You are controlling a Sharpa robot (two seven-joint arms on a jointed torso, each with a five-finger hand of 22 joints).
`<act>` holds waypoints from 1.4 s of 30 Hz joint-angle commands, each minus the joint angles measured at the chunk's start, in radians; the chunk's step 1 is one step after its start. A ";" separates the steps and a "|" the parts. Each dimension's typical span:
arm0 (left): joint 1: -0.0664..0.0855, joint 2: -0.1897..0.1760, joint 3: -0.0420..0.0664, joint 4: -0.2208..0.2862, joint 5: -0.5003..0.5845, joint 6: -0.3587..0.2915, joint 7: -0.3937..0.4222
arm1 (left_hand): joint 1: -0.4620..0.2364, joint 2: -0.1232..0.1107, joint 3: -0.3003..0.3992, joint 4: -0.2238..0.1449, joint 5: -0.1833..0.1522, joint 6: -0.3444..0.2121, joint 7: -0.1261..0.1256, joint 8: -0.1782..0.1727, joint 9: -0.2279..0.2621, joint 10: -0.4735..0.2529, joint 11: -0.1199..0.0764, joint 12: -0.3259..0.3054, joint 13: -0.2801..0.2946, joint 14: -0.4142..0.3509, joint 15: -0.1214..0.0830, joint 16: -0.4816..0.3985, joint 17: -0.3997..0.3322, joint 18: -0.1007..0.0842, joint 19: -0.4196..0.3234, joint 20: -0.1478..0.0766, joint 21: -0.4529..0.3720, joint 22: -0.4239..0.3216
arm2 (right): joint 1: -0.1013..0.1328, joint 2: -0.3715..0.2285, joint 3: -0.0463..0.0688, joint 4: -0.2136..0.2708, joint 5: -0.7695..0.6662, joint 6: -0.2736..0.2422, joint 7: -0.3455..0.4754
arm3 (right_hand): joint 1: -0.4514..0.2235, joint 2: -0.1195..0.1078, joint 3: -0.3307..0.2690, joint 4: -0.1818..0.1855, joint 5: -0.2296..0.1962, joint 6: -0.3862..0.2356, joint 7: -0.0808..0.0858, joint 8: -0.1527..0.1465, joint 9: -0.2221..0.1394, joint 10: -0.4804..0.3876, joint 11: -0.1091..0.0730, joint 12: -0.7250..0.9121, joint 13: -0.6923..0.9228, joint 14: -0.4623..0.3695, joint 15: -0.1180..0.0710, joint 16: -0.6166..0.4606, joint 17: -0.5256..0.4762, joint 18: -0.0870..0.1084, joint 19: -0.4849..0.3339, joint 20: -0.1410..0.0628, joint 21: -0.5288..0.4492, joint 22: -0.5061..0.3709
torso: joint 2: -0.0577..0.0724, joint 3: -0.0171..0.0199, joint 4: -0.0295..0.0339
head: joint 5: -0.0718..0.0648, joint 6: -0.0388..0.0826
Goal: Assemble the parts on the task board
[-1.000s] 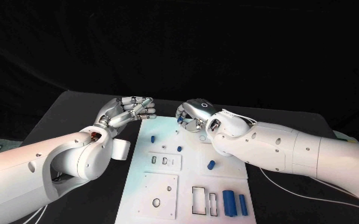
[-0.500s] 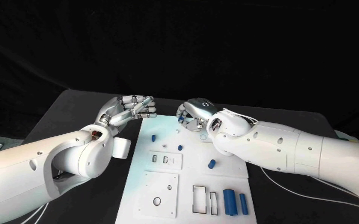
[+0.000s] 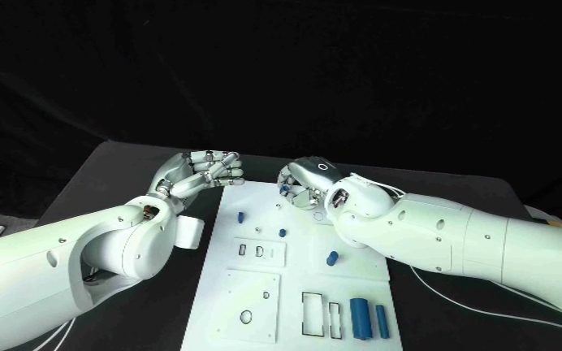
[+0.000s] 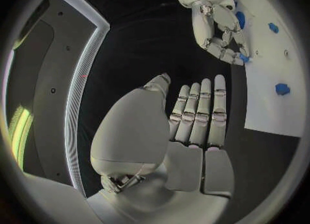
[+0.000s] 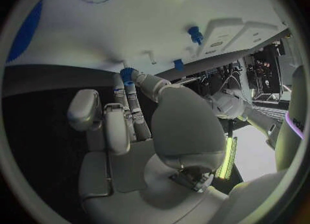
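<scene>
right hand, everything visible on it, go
The right hand is silver with a glossy dark cap on its back, on a white arm. It hangs over the far end of the white task board, fingers curled down. In the right wrist view, its fingertips close round a small blue part at the board's edge. The left hand is close by, not touching it.

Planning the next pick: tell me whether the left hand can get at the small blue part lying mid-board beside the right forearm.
Probably yes. The left hand holds nothing, and the small blue part lies uncovered on the white task board, though the right forearm crowds it.
</scene>
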 commanded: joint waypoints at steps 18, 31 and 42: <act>0.002 0.002 0.001 -0.002 0.002 0.019 0.001 | 0.003 -0.007 0.006 0.001 -0.006 0.005 0.001 -0.003 -0.002 -0.003 0.003 -0.005 0.000 -0.009 -0.001 -0.007 0.002 0.010 -0.008 0.002 -0.004 -0.002 | -0.007 -0.001 -0.002 -0.002 -0.016 0.017 -0.012 | -0.046 -0.039 -0.006 0.016 0.011 -0.080 0.031 -0.025 0.000 -0.073 0.007 -0.049 -0.018 0.019 0.028 -0.018 -0.062 0.002 -0.063 0.021 -0.060 -0.075 | 0.001 -0.0021 0.0015 | 0.000 0.003; 0.002 -0.001 0.001 -0.007 0.002 0.022 -0.001 | 0.004 -0.008 0.006 0.001 -0.006 0.005 0.002 -0.003 -0.002 -0.004 0.004 -0.006 -0.001 -0.010 -0.001 -0.008 0.002 0.010 -0.009 0.003 -0.005 -0.002 | -0.007 -0.059 -0.001 0.052 0.026 0.009 0.003 | -0.052 -0.070 -0.131 0.044 0.049 -0.164 0.057 -0.092 -0.009 -0.225 0.039 -0.006 -0.049 -0.005 0.056 -0.043 -0.134 0.024 -0.116 0.055 -0.150 -0.166 | -0.001 -0.0008 -0.0024 | -0.002 0.006; 0.002 -0.011 0.001 -0.018 0.002 0.035 -0.002 | 0.002 -0.009 0.006 0.001 -0.006 0.003 0.002 -0.004 -0.002 -0.009 0.005 -0.009 -0.001 -0.012 0.000 -0.010 0.003 0.010 -0.012 0.004 -0.006 -0.003 | 0.015 -0.280 0.008 0.225 0.142 0.018 -0.004 | -0.081 -0.075 -0.163 0.094 0.080 -0.107 0.040 -0.076 0.004 -0.102 0.014 0.077 -0.029 0.010 0.035 -0.023 -0.104 0.012 -0.065 0.039 -0.109 -0.098 | -0.020 0.0109 -0.0278 | -0.006 0.009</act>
